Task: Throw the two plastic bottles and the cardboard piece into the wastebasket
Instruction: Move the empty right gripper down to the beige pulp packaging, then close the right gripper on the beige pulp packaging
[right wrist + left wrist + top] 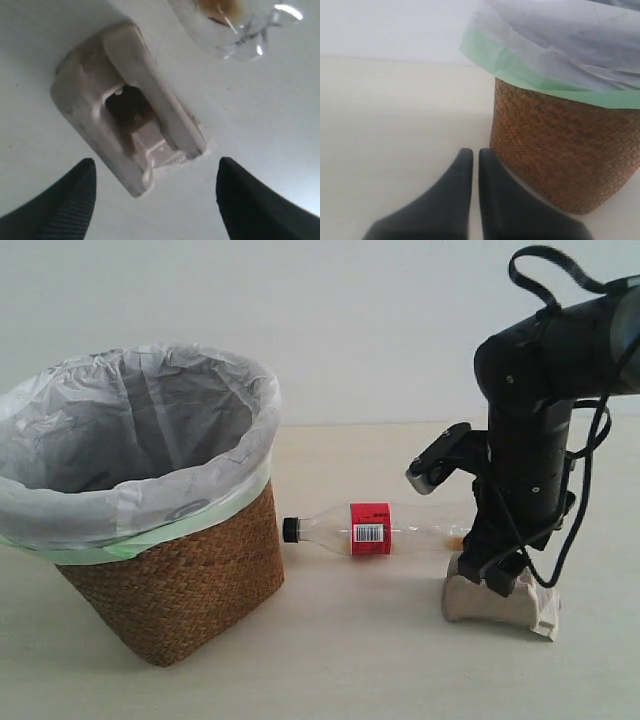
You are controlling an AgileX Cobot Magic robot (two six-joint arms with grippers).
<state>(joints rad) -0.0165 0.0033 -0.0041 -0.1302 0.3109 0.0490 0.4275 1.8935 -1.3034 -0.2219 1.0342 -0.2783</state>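
The red-label bottle lies on its side on the table, black cap toward the wicker wastebasket. Its clear base shows in the right wrist view. The beige cardboard piece rests on the table at the right, just past the bottle's base. My right gripper hangs right above the cardboard piece, open, with nothing between its fingers. My left gripper is shut and empty, low beside the wastebasket's woven wall. The green-label bottle is out of view.
A crinkled white bag with a pale green edge lines the wastebasket and folds over its rim. The pale table runs back to a plain wall. The left arm does not show in the exterior view.
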